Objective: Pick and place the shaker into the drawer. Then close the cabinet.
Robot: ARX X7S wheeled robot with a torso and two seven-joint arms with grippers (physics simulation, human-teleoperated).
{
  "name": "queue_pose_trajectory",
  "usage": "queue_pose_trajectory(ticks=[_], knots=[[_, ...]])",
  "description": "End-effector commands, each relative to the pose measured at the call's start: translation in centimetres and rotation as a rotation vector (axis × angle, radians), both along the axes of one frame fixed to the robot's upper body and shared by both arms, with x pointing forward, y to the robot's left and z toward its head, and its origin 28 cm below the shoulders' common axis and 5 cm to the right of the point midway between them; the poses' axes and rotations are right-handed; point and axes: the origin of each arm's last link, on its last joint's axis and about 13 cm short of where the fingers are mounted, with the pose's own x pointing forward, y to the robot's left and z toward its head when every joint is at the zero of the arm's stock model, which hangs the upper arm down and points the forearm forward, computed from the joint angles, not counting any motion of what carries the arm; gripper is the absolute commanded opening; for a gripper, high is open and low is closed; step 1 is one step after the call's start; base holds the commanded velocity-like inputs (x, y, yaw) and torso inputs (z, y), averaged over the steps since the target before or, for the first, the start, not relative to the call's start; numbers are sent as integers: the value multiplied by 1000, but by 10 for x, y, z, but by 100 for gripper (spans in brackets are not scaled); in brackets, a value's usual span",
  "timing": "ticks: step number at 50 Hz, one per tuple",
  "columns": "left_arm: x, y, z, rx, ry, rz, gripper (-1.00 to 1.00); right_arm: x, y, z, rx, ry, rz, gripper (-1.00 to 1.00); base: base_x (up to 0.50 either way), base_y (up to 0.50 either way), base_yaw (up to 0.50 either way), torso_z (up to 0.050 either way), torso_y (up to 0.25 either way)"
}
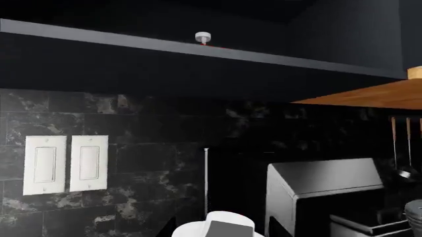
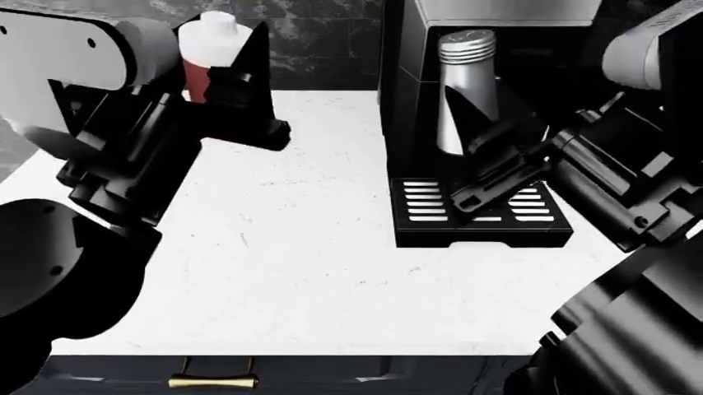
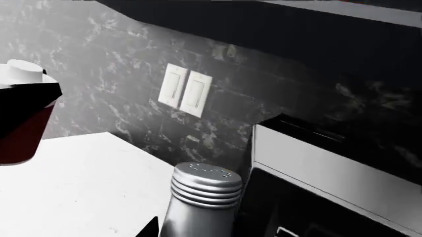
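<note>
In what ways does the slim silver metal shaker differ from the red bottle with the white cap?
The slim silver metal shaker has a ridged, hole-dotted cap; the red bottle with the white cap has a smooth one. The shaker is held up by the right gripper in front of the black machine; the bottle is held up in the left gripper, partly hidden. Both are upright.

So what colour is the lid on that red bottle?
White: the round cap tops the red bottle in the left gripper, clearest in the head view.

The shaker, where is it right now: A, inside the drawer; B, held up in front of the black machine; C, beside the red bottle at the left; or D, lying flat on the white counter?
B: in the head view the shaker is held upright in front of the black machine, with the right claw at its base.
</note>
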Motion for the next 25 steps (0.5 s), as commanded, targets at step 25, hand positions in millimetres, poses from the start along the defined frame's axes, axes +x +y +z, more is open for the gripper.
queue_pose_trajectory(ticks=[25], knots=[[-49,39,-78,87,183,-49,-100,-44,-26,-65,-24,119,-24,-100,0,0,0,0,0]])
